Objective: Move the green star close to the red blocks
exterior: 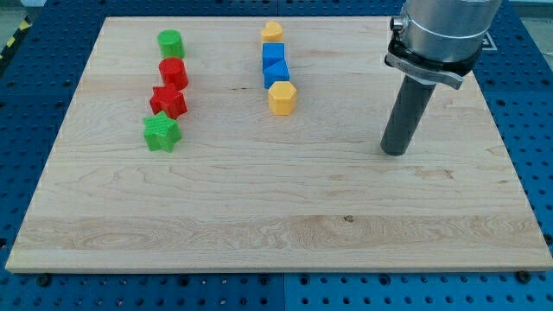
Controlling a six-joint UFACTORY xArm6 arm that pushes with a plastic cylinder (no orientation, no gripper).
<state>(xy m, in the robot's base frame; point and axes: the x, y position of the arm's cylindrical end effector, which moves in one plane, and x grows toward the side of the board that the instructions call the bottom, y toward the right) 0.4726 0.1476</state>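
Note:
The green star (162,132) lies at the view's left, touching the lower edge of the red star (168,100). A red cylinder-like block (173,72) sits just above the red star, and a green cylinder (170,42) is above that. These form one column. My tip (395,151) rests on the board at the view's right, far from the green star and the red blocks, touching no block.
A second column stands near the top middle: a yellow heart-like block (272,33), a blue block (274,54), a blue triangular block (276,73) and a yellow hexagon (282,98). The wooden board (276,225) lies on a blue perforated table.

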